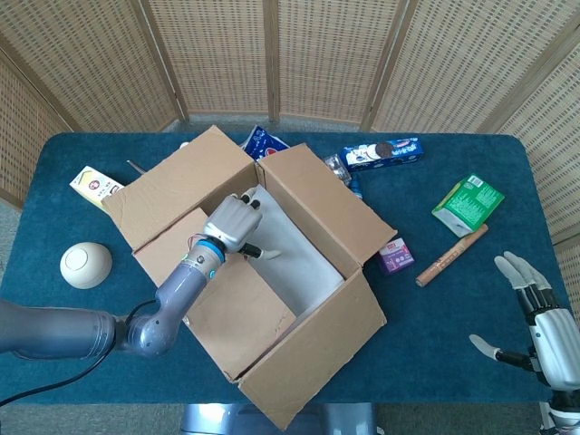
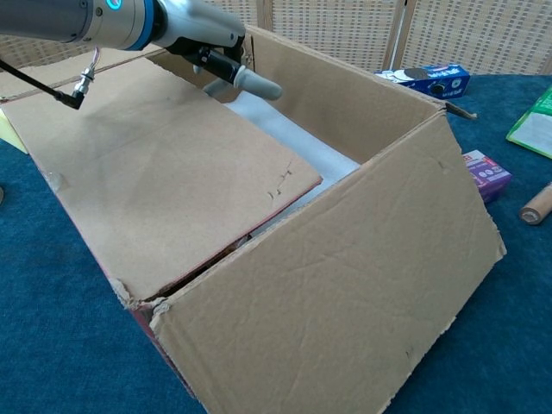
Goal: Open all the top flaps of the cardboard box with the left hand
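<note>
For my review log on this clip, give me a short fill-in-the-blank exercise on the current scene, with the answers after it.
1. The left hand is over the cardboard ___.
2. One flap still lies folded ___ over the opening.
3. The right hand, fingers spread, holds ___.
4. The round cream bowl lies on the ___ tablecloth.

Missing words: box; inward; nothing; blue
</note>
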`<state>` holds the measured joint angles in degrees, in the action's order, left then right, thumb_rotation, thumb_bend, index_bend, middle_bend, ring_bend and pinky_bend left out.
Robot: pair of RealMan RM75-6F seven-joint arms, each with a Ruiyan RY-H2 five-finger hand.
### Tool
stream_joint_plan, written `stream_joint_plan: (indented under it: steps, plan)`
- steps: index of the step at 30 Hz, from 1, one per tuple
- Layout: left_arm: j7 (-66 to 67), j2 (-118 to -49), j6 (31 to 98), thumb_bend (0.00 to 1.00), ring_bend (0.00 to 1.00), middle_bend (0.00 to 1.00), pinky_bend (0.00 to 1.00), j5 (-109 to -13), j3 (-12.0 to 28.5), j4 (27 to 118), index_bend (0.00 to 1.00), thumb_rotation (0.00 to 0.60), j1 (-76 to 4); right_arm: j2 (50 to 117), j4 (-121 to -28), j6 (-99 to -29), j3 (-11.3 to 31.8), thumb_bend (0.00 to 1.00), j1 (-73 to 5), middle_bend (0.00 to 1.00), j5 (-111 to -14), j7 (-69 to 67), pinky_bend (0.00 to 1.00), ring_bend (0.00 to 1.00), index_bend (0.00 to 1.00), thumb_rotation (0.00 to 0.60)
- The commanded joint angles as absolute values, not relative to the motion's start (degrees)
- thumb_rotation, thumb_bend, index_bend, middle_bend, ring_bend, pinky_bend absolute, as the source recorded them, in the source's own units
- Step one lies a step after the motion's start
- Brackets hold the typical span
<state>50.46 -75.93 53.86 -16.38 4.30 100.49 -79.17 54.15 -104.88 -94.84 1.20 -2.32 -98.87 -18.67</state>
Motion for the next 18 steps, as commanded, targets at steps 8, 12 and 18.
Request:
stream_joint_plan:
  steps: [8, 12, 18]
  plan:
    - [49.9, -73.3, 52.5, 0.0, 0.13, 0.24, 0.36, -12.8, 3.8, 104.0, 0.75, 0.073, -79.5, 54.1, -104.9, -95.0, 1.2, 0.0, -2.3, 0.0, -99.0, -18.9, 0.12, 0.0, 0.0, 0.6]
    - [49.7, -71.4, 51.9, 0.0, 0.13, 0.27, 0.37, -11.9, 3.2, 105.9, 0.75, 0.069, -79.7, 54.1, -104.9, -95.1, 1.2, 0.0, -2.2, 0.0, -99.1, -18.9, 0.12, 0.0, 0.0, 0.6]
    - [48.1, -67.3, 50.6, 0.0, 0.24, 0.44, 0.4, -11.4, 2.8, 109.6, 0.75, 0.074, -79.3, 54.1, -105.1, -95.4, 1.1, 0.0, -2.1, 0.0, -99.5, -18.6, 0.12, 0.0, 0.0, 0.6]
